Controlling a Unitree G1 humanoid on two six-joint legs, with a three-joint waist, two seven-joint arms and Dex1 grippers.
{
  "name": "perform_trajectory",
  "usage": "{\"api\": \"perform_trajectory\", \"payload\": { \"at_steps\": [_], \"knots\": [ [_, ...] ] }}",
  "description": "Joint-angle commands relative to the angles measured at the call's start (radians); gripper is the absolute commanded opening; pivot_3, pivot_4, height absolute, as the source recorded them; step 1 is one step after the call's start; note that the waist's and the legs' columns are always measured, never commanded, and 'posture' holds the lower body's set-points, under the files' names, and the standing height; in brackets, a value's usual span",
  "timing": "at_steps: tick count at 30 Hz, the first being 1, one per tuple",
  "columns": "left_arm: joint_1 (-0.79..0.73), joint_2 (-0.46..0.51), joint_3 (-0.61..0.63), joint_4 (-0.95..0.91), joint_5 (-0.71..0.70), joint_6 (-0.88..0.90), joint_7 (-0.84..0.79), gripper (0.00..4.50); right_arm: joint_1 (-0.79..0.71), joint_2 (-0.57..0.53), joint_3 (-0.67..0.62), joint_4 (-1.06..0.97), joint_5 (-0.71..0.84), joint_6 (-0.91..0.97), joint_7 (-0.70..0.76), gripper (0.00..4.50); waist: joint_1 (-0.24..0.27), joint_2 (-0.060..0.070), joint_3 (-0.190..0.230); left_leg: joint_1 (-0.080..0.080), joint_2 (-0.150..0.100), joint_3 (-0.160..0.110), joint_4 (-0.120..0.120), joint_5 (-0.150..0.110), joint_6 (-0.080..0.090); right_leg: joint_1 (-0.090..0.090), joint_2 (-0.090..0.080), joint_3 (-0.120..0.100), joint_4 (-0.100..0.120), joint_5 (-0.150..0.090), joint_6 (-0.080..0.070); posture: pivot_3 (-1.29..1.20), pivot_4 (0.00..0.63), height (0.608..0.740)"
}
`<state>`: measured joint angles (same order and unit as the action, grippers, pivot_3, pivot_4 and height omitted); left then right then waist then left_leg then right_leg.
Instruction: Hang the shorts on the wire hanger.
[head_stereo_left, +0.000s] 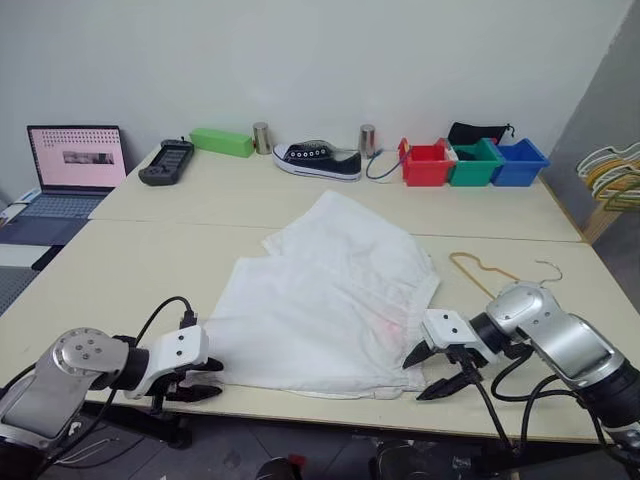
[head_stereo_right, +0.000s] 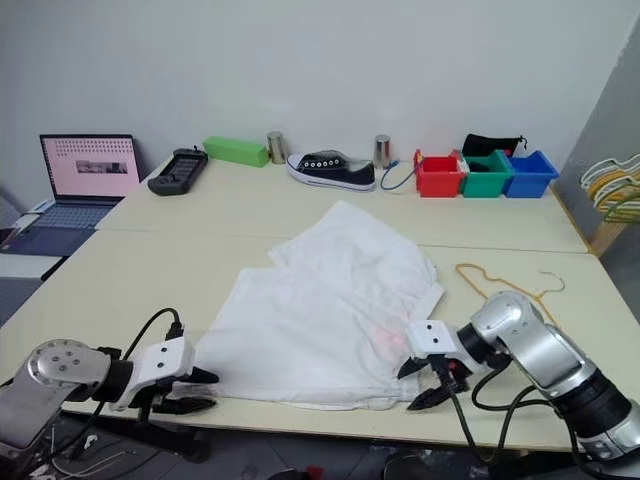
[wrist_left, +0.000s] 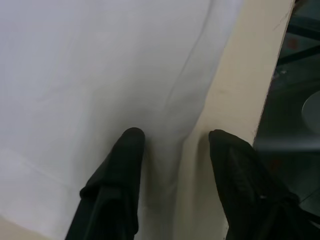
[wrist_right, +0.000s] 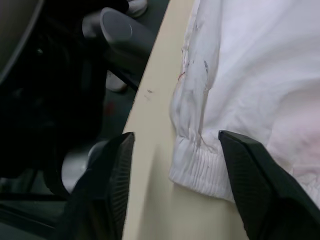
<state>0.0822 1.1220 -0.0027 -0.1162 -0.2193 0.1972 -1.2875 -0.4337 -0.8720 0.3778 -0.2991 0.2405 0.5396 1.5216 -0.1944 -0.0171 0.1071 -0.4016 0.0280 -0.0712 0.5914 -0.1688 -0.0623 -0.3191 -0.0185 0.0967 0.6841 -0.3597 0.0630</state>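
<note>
Grippers open, black pouch behind bins

Near edge: the shorts sprawl across the table middle; bare top lies at nine o'clock of them
Right side: the wire hanger lies flat at three o'clock of the shorts; open table beyond it
Far edge: at twelve o'clock, shoe, two metal cans, green box and coloured bins form a barrier
</note>
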Motion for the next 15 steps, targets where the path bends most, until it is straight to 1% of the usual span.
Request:
{"api": "perform_trajectory", "payload": {
  "at_steps": [1,2,3,4,5,6,7,8,10,11,14,15],
  "knots": [
    [-0.012,0.075,0.111,-0.175,-0.148,0.134,-0.073,3.16,-0.079,-0.031,-0.122,-0.074,0.121,0.140,-0.015,3.88,-0.001,-0.001,0.001,0.000,0.000,0.000,0.000,0.000,0.000,0.000,0.000,0.000,0.000,0.000,0.000,-0.16,0.046,0.740],
    [-0.021,0.085,0.127,-0.216,-0.194,0.182,-0.085,3.41,-0.091,-0.035,-0.142,-0.073,0.137,0.167,-0.034,4.15,-0.001,-0.001,0.001,0.000,0.001,0.000,0.000,-0.001,-0.001,0.000,0.000,0.000,-0.001,0.000,0.000,-0.17,0.048,0.740],
    [-0.050,0.084,0.139,-0.255,-0.253,0.240,-0.085,3.57,-0.100,-0.038,-0.162,-0.064,0.144,0.189,-0.057,4.38,-0.001,-0.001,0.001,0.000,0.001,0.000,0.000,-0.001,-0.001,0.000,0.000,0.000,-0.002,0.000,0.000,-0.17,0.048,0.740],
    [-0.083,0.079,0.145,-0.286,-0.305,0.294,-0.077,3.88,-0.105,-0.039,-0.180,-0.052,0.146,0.204,-0.080,4.50,0.000,-0.001,0.001,0.000,0.001,0.001,0.000,-0.001,-0.002,0.000,0.000,0.000,-0.002,0.000,0.000,-0.18,0.048,0.740],
    [-0.135,0.059,0.138,-0.308,-0.349,0.341,-0.056,4.13,-0.109,-0.040,-0.198,-0.030,0.140,0.218,-0.111,4.50,0.000,-0.002,0.001,0.000,0.000,0.001,0.000,-0.002,-0.003,0.001,0.000,0.000,-0.003,0.000,0.000,-0.18,0.048,0.740],
    [-0.216,0.006,0.114,-0.321,-0.375,0.377,-0.001,4.35,-0.109,-0.042,-0.217,0.010,0.113,0.208,-0.154,4.50,0.002,-0.002,0.001,-0.001,0.000,0.001,0.000,-0.002,-0.003,0.000,0.000,0.000,-0.003,0.000,0.000,-0.20,0.050,0.740],
    [-0.314,-0.078,0.076,-0.317,-0.373,0.406,0.086,4.48,-0.108,-0.048,-0.235,0.064,0.077,0.193,-0.203,4.50,0.005,-0.001,0.002,-0.001,0.000,0.001,0.000,-0.002,-0.003,0.000,0.000,-0.001,-0.003,0.000,0.000,-0.20,0.050,0.740],
    [-0.383,-0.138,0.050,-0.314,-0.368,0.431,0.149,4.48,-0.108,-0.055,-0.244,0.101,0.055,0.180,-0.236,4.50,0.009,0.000,0.002,-0.001,-0.001,0.001,0.000,-0.002,-0.003,0.001,0.000,-0.001,-0.003,-0.001,0.000,-0.21,0.051,0.740],
    [-0.470,-0.228,0.005,-0.308,-0.341,0.459,0.224,4.48,-0.104,-0.073,-0.257,0.178,0.007,0.152,-0.299,4.50,0.007,-0.001,0.002,-0.004,-0.002,0.006,0.003,-0.001,-0.002,0.001,0.001,-0.001,-0.003,0.000,0.004,-0.22,0.052,0.740],
    [-0.505,-0.279,-0.033,-0.298,-0.301,0.447,0.265,4.48,-0.103,-0.082,-0.261,0.219,-0.021,0.136,-0.333,4.50,0.001,-0.001,0.002,-0.007,-0.002,0.008,0.004,-0.001,-0.002,0.001,0.002,0.000,-0.004,0.001,0.006,-0.23,0.053,0.740],
    [-0.566,-0.380,-0.140,-0.264,-0.188,0.387,0.342,4.48,-0.101,-0.105,-0.259,0.322,-0.102,0.075,-0.425,4.50,-0.006,-0.001,0.002,-0.015,-0.002,0.011,0.008,-0.001,-0.002,-0.002,0.002,0.002,-0.003,0.002,0.007,-0.25,0.049,0.740],
    [-0.584,-0.429,-0.184,-0.238,-0.152,0.356,0.361,4.48,-0.107,-0.120,-0.273,0.376,-0.124,0.088,-0.463,4.50,-0.018,0.000,0.002,-0.015,-0.002,0.011,0.008,-0.002,-0.002,-0.002,0.002,0.002,-0.004,0.002,0.006,-0.27,0.046,0.740]
  ]
}}
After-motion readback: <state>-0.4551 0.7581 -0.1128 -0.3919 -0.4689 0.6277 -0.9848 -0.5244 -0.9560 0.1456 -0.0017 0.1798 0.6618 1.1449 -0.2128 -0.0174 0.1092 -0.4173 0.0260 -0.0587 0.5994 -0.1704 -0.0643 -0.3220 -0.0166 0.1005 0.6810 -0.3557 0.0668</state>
